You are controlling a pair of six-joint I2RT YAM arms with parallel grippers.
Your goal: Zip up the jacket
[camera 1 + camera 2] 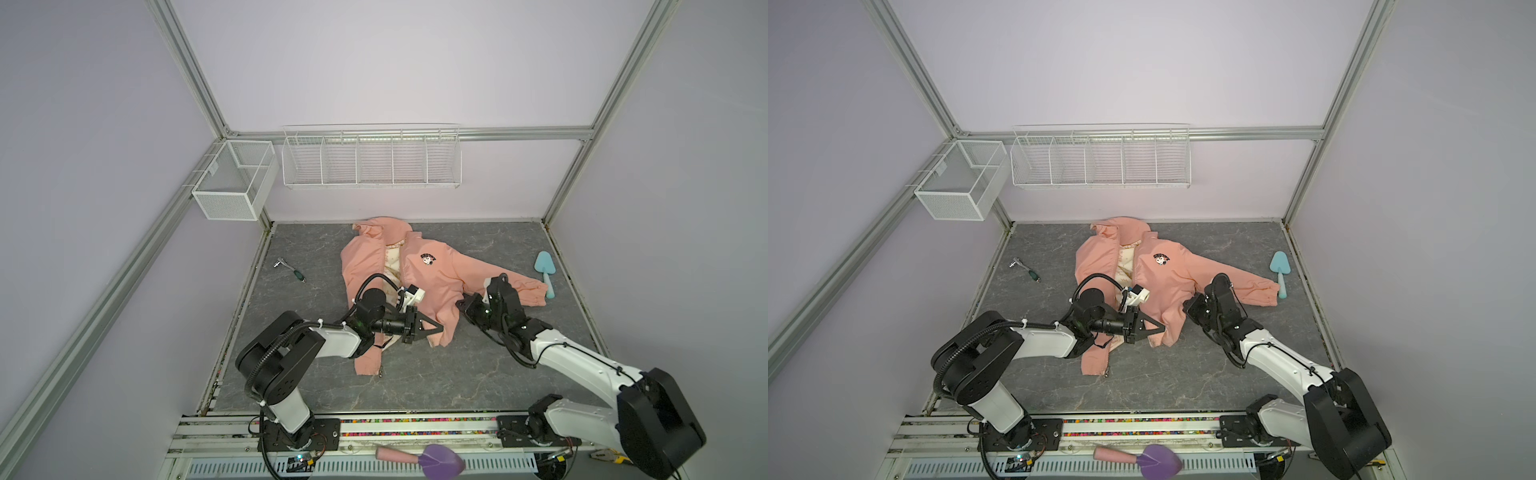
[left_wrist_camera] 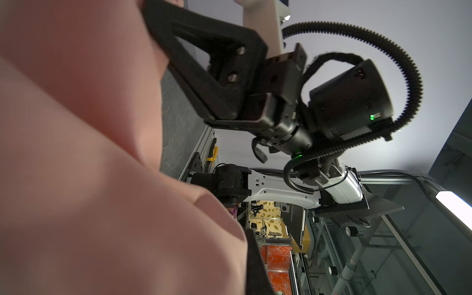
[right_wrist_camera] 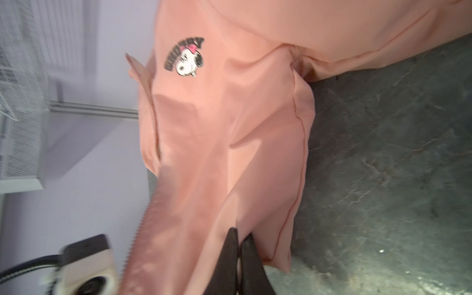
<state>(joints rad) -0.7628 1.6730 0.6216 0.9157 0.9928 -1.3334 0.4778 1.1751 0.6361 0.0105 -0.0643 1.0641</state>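
Note:
The salmon-pink jacket (image 1: 440, 274) (image 1: 1177, 274) lies front up on the grey table in both top views. It is unzipped, with the cream lining (image 1: 392, 259) showing down the middle. A cartoon badge (image 3: 187, 58) sits on its chest. My left gripper (image 1: 438, 328) (image 1: 1160, 328) is shut on the lower hem of the badge-side front panel. In the left wrist view pink cloth hides all but one dark finger (image 2: 255, 268). My right gripper (image 3: 240, 236) (image 1: 460, 303) is shut on a fold of the same panel near the side seam. Zip teeth (image 3: 156, 132) run along the panel's free edge.
A small ratchet tool (image 1: 289, 270) lies left of the jacket. A light blue trowel (image 1: 545, 270) lies by the sleeve cuff at the right edge. Two white wire baskets (image 1: 237, 183) (image 1: 370, 160) hang on the back walls. A purple scoop (image 1: 440, 457) rests on the front rail.

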